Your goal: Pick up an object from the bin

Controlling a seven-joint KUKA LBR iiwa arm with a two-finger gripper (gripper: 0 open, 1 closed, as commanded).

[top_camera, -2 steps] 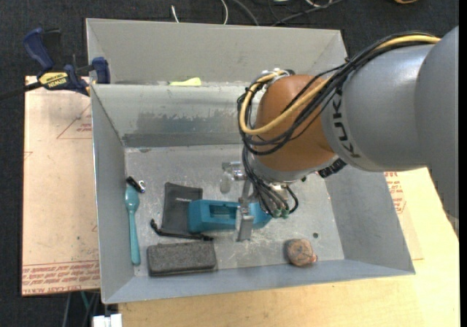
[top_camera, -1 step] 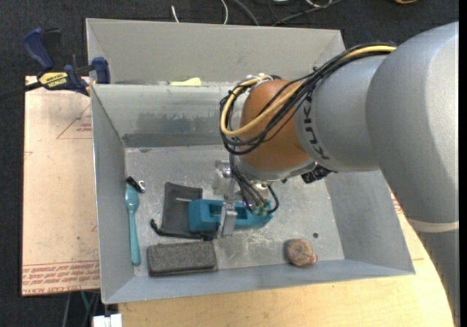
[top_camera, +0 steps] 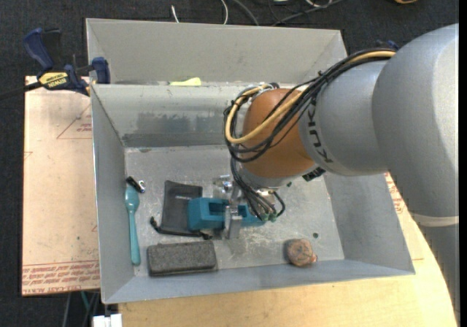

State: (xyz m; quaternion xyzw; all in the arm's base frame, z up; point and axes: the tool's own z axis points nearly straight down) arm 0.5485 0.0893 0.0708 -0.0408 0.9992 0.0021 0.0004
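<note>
My gripper (top_camera: 232, 210) is down in the middle of the bin, under the orange wrist cover. A teal plastic thing (top_camera: 204, 214) lies right at it and sticks out on both of its sides, left and right. The frame does not show whether the gripper grips this thing. Just left of the teal thing, and partly under it, lies a flat black thing (top_camera: 177, 206).
A teal spoon (top_camera: 132, 222) lies along the left wall, with a small black bit (top_camera: 136, 185) by its bowl. A grey rectangular block (top_camera: 182, 258) sits near the front wall and a brown stone (top_camera: 299, 252) at the front right. The arm covers the bin's right side.
</note>
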